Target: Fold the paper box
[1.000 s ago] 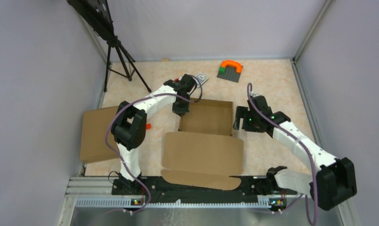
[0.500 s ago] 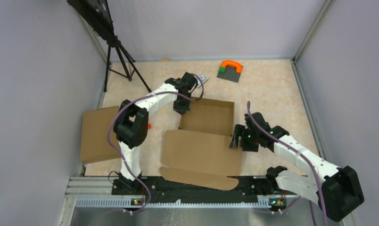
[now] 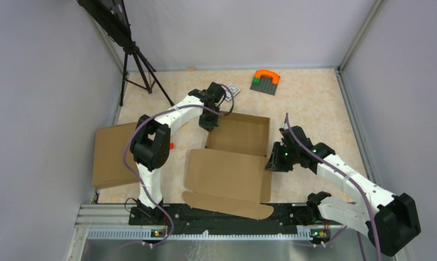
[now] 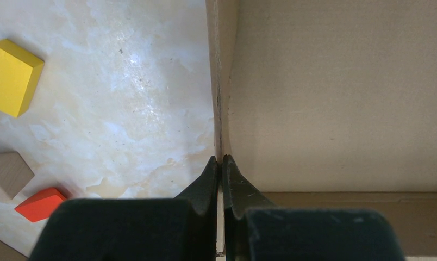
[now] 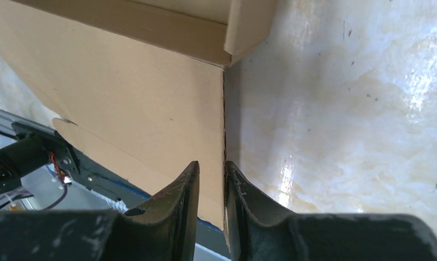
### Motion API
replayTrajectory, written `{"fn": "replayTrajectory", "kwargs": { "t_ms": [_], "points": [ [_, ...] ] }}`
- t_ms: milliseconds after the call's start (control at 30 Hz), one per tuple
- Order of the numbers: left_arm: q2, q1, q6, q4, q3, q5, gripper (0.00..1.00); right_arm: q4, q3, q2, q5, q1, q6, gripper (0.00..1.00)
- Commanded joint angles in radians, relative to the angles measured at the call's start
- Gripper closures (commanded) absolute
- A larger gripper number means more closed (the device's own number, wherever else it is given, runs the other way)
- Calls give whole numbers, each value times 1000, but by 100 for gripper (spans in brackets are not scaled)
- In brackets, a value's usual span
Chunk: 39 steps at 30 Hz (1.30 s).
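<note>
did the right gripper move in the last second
Yes. The right gripper has come nearer to the base rail and slightly left, from beside the tray of the paper box to the right edge of its open lid.

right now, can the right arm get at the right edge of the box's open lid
Probably yes: the right gripper straddles that edge of the paper box, a finger on each side, jaws slightly apart, and nothing I can see blocks it.
</note>
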Motion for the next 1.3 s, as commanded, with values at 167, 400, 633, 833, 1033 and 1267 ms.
{"fn": "replayTrajectory", "kwargs": {
  "t_ms": [167, 400, 633, 833, 1033, 1267],
  "points": [
    [-1, -14, -3, 44, -7, 76, 100, 56, 117, 84, 6, 13, -22, 76],
    [2, -17, 8, 43, -5, 78, 100, 26, 222, 173, 44, 12, -57, 100],
    [-4, -17, 42, 46, -2, 93, 100, -1, 288, 225, 53, 12, -89, 95],
    [2, -20, 88, 53, 18, 102, 100, -41, 326, 199, 82, 5, -153, 30],
    [18, -23, 201, 47, 49, 165, 100, -146, 447, 207, 182, -141, -272, 28],
    [3, -77, 484, 148, 59, 120, 100, -108, 530, 285, 205, -170, -350, 27]
  ]
}}
